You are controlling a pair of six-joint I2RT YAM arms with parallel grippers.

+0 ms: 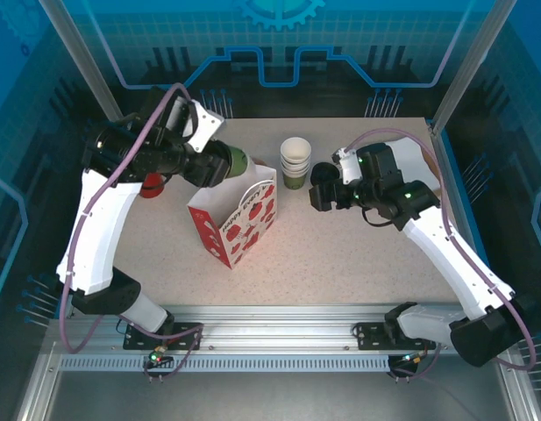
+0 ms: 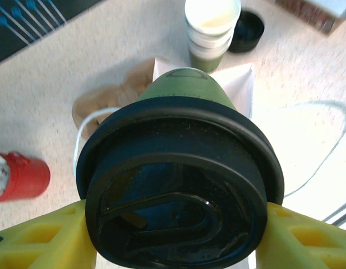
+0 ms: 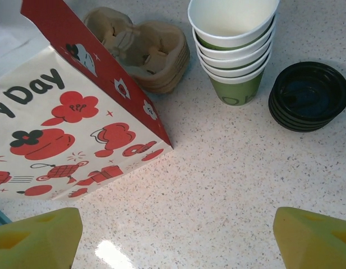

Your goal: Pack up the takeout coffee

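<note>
The takeout coffee (image 2: 178, 190), a green paper cup with a round black lid, lies sideways between the yellow fingers (image 2: 44, 235) of my left gripper (image 2: 175, 238), which is shut on the lid. In the top view the cup (image 1: 238, 163) hangs at the open mouth of the white and red paper bag (image 1: 239, 215), held by the left gripper (image 1: 219, 165). My right gripper (image 3: 178, 235) stands open over bare table, right of the bag (image 3: 60, 129). Its place in the top view (image 1: 321, 186) is beside the cup stack.
A stack of lidless cream-and-green cups (image 3: 234, 39) and a stack of black lids (image 3: 308, 95) stand behind the bag. A brown pulp cup carrier (image 3: 142, 50) lies behind the bag's corner. A red object (image 1: 152, 186) sits left of the bag under the left arm.
</note>
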